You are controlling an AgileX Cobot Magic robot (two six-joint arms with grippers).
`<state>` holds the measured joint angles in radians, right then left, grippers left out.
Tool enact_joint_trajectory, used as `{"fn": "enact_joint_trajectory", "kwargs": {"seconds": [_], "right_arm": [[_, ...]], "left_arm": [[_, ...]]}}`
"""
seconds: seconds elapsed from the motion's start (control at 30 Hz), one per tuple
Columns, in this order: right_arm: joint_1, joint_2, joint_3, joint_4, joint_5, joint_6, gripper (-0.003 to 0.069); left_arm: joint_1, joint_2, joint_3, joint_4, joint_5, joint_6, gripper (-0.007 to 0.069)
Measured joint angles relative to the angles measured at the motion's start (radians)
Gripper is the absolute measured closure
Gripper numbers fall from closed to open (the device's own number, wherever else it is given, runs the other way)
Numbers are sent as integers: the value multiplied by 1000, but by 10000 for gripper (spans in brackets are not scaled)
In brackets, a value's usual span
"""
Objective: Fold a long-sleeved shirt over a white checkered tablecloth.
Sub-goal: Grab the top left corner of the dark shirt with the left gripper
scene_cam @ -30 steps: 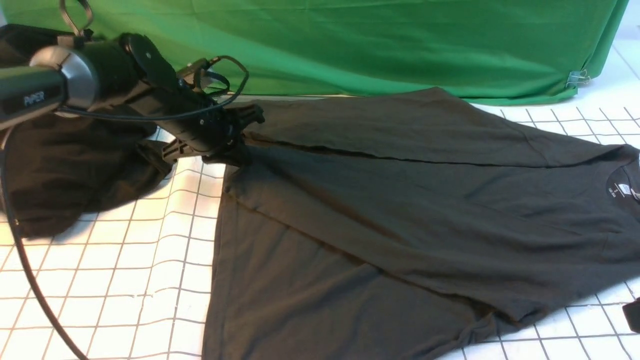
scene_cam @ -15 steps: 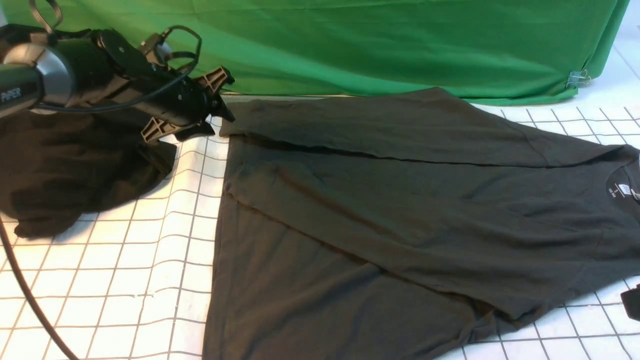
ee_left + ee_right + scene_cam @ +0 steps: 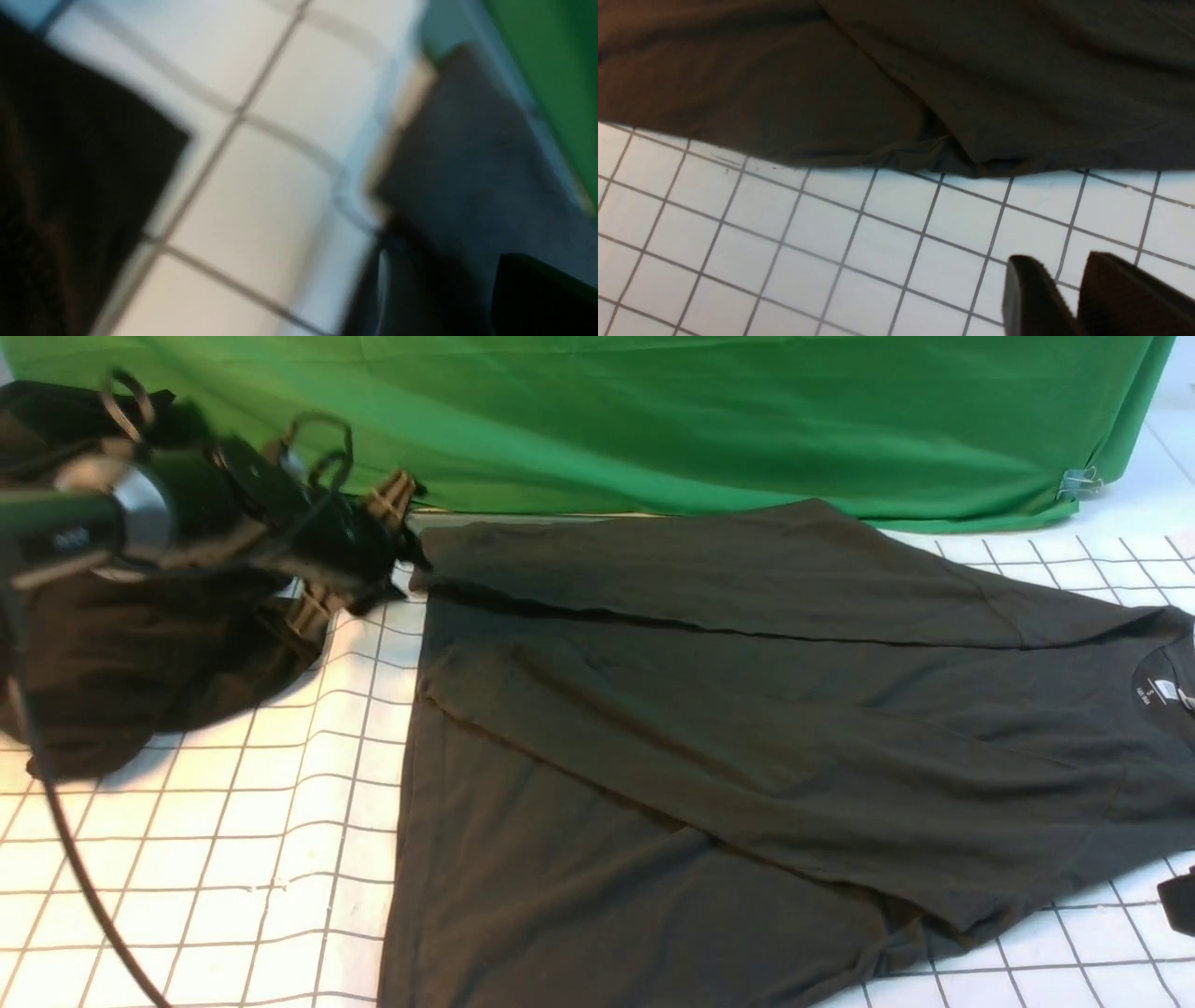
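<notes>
The long-sleeved shirt (image 3: 747,709) lies spread on the white checkered tablecloth (image 3: 233,821), a sleeve folded across its body and its neck at the far right. My left gripper (image 3: 373,546), blurred, hovers open just left of the shirt's far left corner, nothing between its fingers. In the left wrist view the left gripper (image 3: 444,280) is open over the shirt (image 3: 467,163) and tablecloth (image 3: 261,186). Only a sliver of my right gripper (image 3: 1178,901) shows at the right edge. In the right wrist view the right gripper (image 3: 1059,259) stands slightly open and empty over the tablecloth (image 3: 831,233), short of the shirt's edge (image 3: 878,70).
A deeper-black heap of cloth (image 3: 121,663) lies at the left under my left arm. Green fabric (image 3: 653,420) hangs along the back, held by a binder clip (image 3: 1078,481). A black cable (image 3: 65,859) runs down the left side.
My left gripper let go of the shirt just in front of its far left corner, opened and drew back to the left. The cloth there now lies flat. The right gripper has barely moved.
</notes>
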<state>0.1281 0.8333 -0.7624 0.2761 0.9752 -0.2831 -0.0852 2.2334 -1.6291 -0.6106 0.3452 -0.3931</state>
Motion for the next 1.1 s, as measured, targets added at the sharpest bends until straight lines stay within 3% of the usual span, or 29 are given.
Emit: {"fn": "enact_joint_trajectory", "kwargs": {"seconds": [0.57, 0.87, 1.1], "right_arm": [[0, 0, 0, 0, 1, 29, 480], [0, 0, 0, 0, 0, 29, 465], [0, 0, 0, 0, 0, 33, 458]], "left_arm": [[-14, 41, 0, -75, -193, 50, 356], [-104, 62, 1, -73, -289, 90, 356], [-113, 70, 1, -72, -329, 95, 382]]}}
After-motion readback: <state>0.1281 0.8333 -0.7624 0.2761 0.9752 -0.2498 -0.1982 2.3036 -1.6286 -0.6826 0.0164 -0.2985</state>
